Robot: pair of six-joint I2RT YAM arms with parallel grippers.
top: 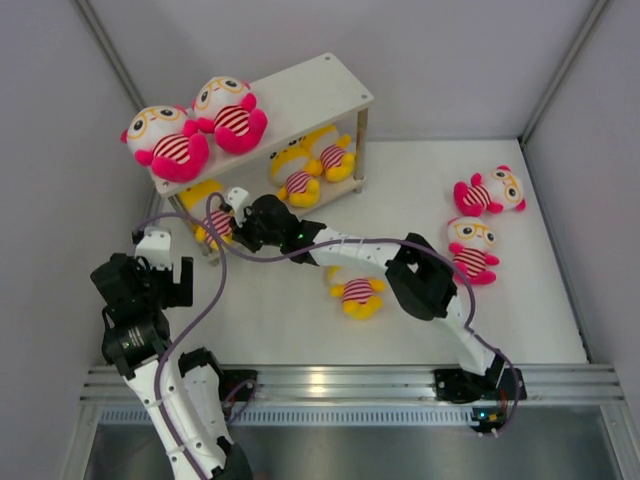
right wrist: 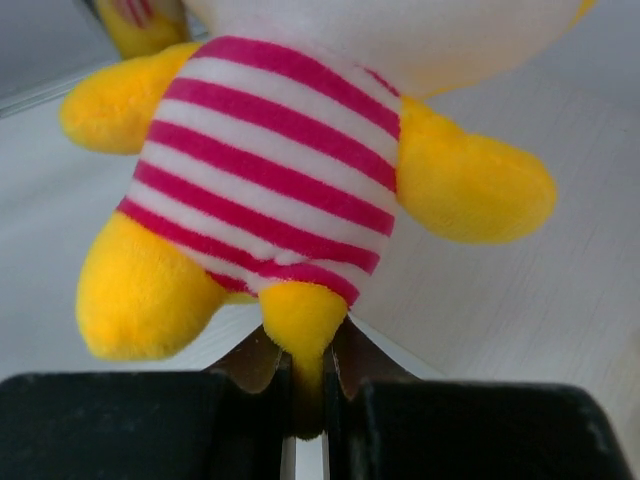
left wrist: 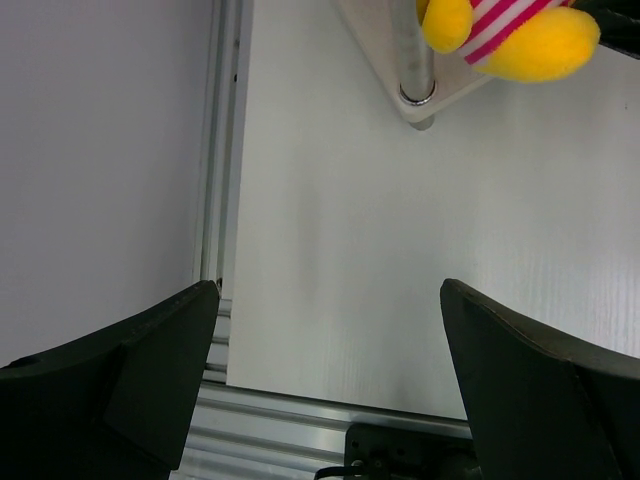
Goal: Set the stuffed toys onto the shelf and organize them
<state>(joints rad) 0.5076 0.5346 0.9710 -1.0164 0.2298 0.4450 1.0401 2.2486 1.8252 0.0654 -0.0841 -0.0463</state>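
The white two-tier shelf (top: 310,95) stands at the back left. Two pink stuffed toys (top: 170,142) (top: 232,112) sit on the left of its top board. Two yellow toys (top: 297,180) (top: 334,152) sit on the lower board. My right gripper (top: 232,218) is shut on a small lower limb of a third yellow toy (top: 205,200) at the lower board's left end. In the right wrist view the jaws (right wrist: 308,385) pinch that toy (right wrist: 280,170). My left gripper (top: 160,262) is open and empty (left wrist: 330,290), near the shelf's front left corner (left wrist: 375,40).
One yellow toy (top: 357,292) lies on the table under the right arm. Two pink toys (top: 488,192) (top: 472,248) lie at the right. White walls close in the sides. An aluminium rail (top: 340,380) runs along the near edge.
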